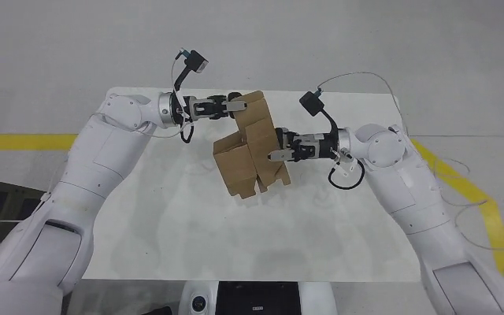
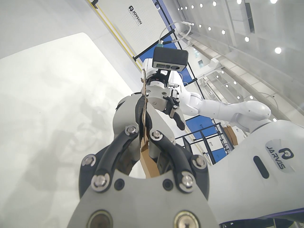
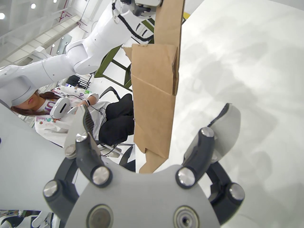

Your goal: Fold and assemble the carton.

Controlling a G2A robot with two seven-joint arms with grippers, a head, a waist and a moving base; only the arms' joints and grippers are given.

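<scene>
My left gripper (image 1: pixel 234 105) is squeezed tight on the carton (image 1: pixel 250 146). It has hold of the flap at the far top end. In my left wrist view the thin brown edge is pinched flat between both fingers (image 2: pixel 123 119), with no gap on either side.

My right gripper (image 3: pixel 154 122) is wide open and holds nothing. Its two fingers stand far apart. The near part of the carton sits in the gap between them. I cannot tell if either finger touches the cardboard. From above, this gripper is right up against the side of the carton that faces my right arm.

The carton is brown and only half folded. It hangs tilted between my two arms, over the far middle part of the white table (image 1: pixel 157 228). One part of it is open like a box, and I can see into it from above. Loose flaps stick out at the end nearest my body. I cannot tell if those flaps touch the table or hang just over it.
</scene>
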